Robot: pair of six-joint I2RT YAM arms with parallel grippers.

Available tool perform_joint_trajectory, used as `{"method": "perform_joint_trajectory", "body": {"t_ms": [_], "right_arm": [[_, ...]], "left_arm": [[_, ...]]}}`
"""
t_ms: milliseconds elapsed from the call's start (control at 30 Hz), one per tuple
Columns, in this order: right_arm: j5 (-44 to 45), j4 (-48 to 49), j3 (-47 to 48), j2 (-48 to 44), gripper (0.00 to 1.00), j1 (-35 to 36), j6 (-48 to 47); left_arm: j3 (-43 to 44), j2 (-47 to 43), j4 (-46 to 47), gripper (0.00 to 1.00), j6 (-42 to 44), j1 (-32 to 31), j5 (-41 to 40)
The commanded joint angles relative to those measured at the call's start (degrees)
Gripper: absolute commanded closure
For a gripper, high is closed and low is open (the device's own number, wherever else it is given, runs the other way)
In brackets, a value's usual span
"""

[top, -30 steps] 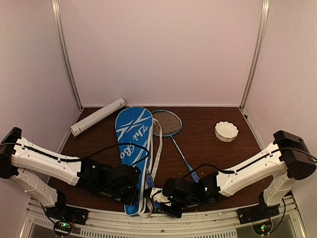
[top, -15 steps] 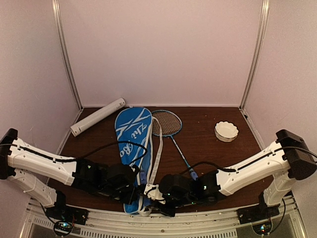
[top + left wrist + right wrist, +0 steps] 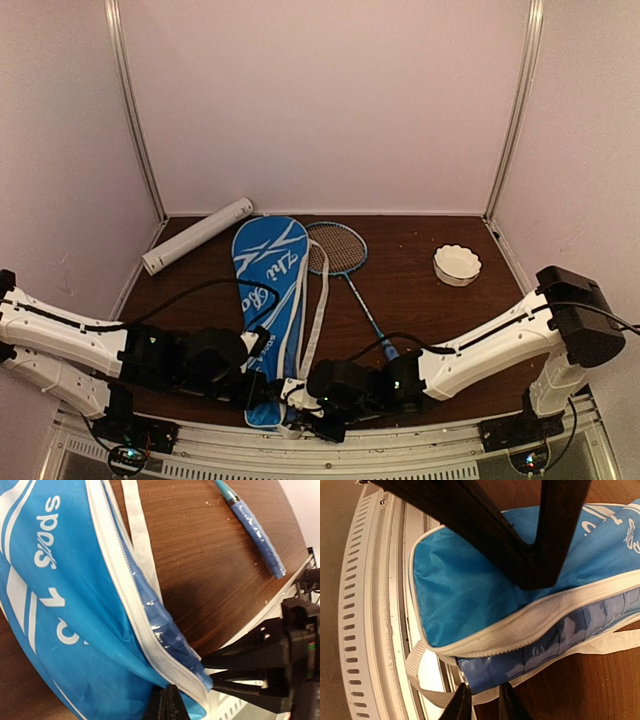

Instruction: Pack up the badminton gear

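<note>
The blue white-lettered racket bag (image 3: 268,270) lies lengthwise left of centre, its open end at the near edge. One racket's blue plastic-wrapped handle (image 3: 545,645) sticks out of the open zipper (image 3: 145,610). My left gripper (image 3: 167,707) is shut on the bag's upper fabric at that end (image 3: 262,392). My right gripper (image 3: 484,702) is closing at the butt of this handle (image 3: 297,397). The other racket (image 3: 338,250) lies on the table right of the bag, with its handle (image 3: 257,532) free. The long white tube (image 3: 197,236) lies at the back left. No shuttlecocks are in view.
A white scalloped bowl (image 3: 457,265) stands at the back right. The bag's white strap (image 3: 318,290) trails along its right side and loops over the near metal rail (image 3: 370,605). Both arms reach inward low along the near edge.
My left gripper has risen slightly. My right gripper has moved left to the bag's open near end. The bag's strap has shifted slightly.
</note>
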Motion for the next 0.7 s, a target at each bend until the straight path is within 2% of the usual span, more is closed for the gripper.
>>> {"method": "perform_joint_trajectory", "body": {"t_ms": [0,300,500,633,667], "right_arm": [[0.78,0.11,2.98,0.77,0.79,0.3,0.89],[-1.58,2.2,5.3,-0.23,0.83,0.33,1.31],[-4.31,3.03,6.74,2.7,1.0,0.3,0.88],[-5.64,7.38,3.51,1.84,1.0,0.34,0.75],[-5.7,8.42,2.96,1.64,0.96,0.31,0.71]], "left_arm": [[-2.36,-2.63,8.98,1.0,-1.28,0.0,0.91],[-4.42,-1.49,12.84,1.0,-2.49,0.0,1.47],[-5.39,-2.27,13.63,1.0,-3.16,0.0,1.55],[-6.94,-3.64,13.1,1.0,-4.87,0.0,0.27],[-7.32,-3.82,12.65,1.0,-5.3,0.0,-0.14]]}}
